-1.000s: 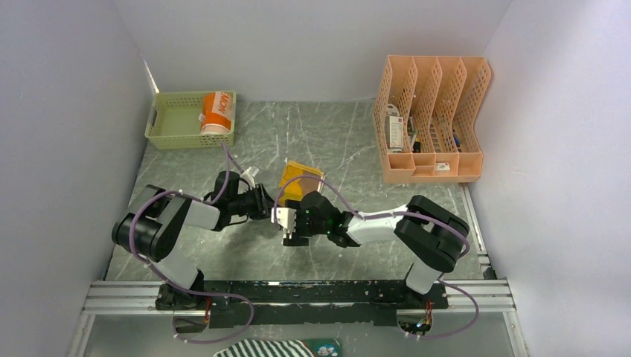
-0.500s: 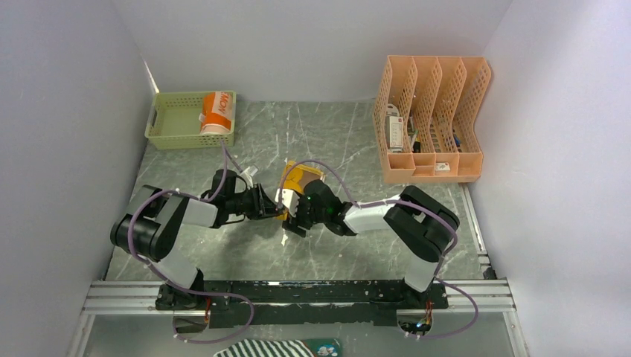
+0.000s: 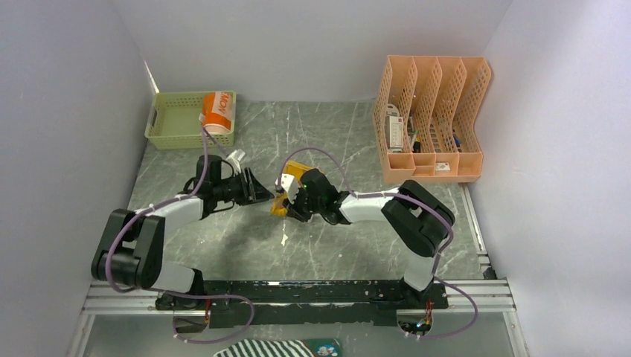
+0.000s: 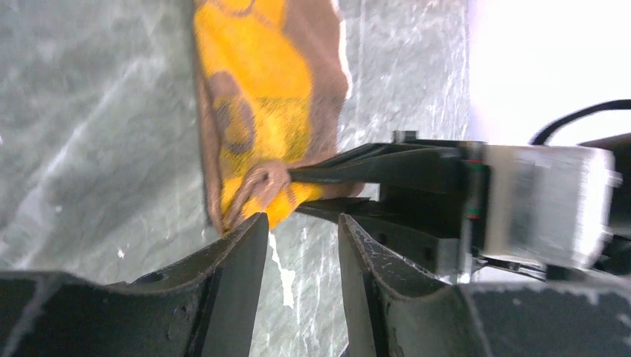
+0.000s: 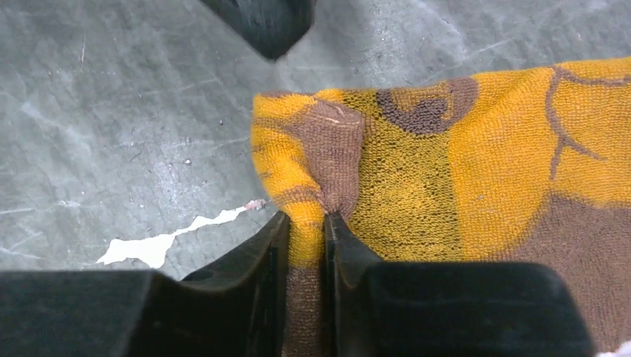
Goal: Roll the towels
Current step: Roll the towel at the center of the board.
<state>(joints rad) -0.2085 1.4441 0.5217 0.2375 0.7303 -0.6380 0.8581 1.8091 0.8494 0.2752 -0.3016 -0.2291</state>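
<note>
Narrowed since before, right tool pinches terry yellow towel corner; left tool half-open, empty.

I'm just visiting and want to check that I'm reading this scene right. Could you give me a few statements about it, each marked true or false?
1. The right gripper pinches the edge of the yellow towel. True.
2. The left gripper grips that towel too. False: its jaws are open and hold nothing.
3. The orange towel lies spread out flat. False: it sits rolled up in the green basket.
4. The peach file rack stands at the far right. True.
</note>
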